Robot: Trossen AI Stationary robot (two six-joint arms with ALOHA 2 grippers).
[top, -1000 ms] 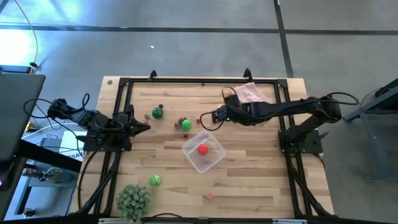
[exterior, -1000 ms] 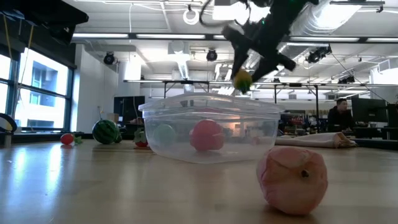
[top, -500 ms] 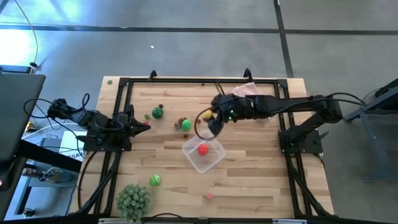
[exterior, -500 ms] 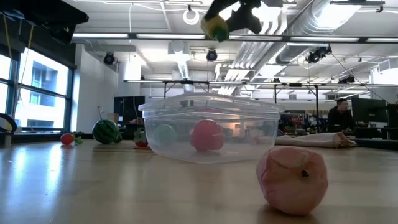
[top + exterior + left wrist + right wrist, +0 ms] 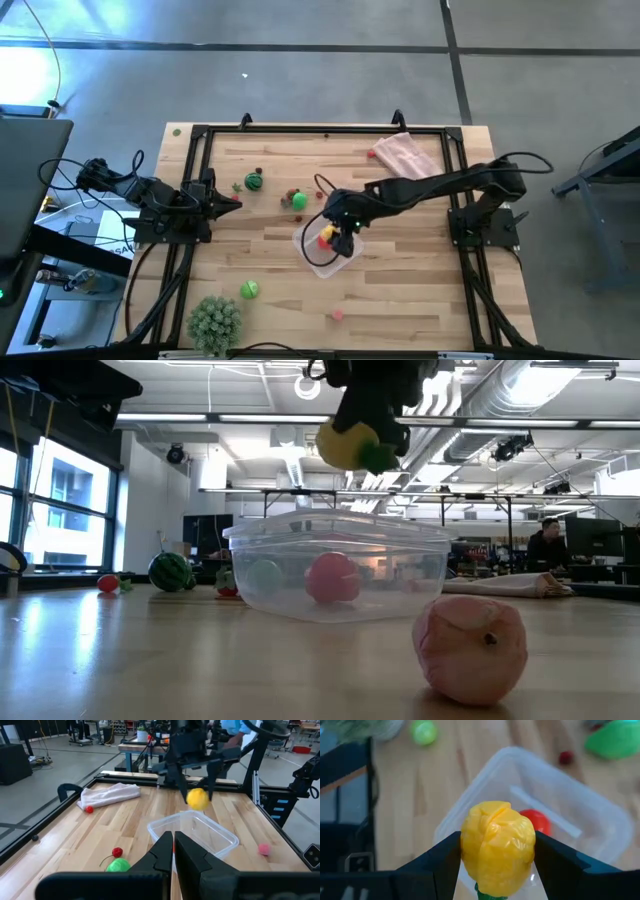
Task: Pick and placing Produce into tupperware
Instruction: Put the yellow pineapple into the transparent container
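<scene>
Yellow toy produce (image 5: 497,847) sits clamped in the right gripper (image 5: 335,237), directly above the clear tupperware (image 5: 312,255) near table centre, a red piece (image 5: 324,243) inside; the left gripper (image 5: 172,851), fingers pressed together, waits at nine o'clock.

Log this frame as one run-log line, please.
right gripper: shut on yellow produce, above tupperware | tupperware: holds red produce | left gripper: shut, parked at table's left edge

One tupperware (image 5: 322,260), one pink cloth (image 5: 405,154), one spiky plant (image 5: 214,321), two arms (grippers included), and about a dozen produce pieces.
</scene>
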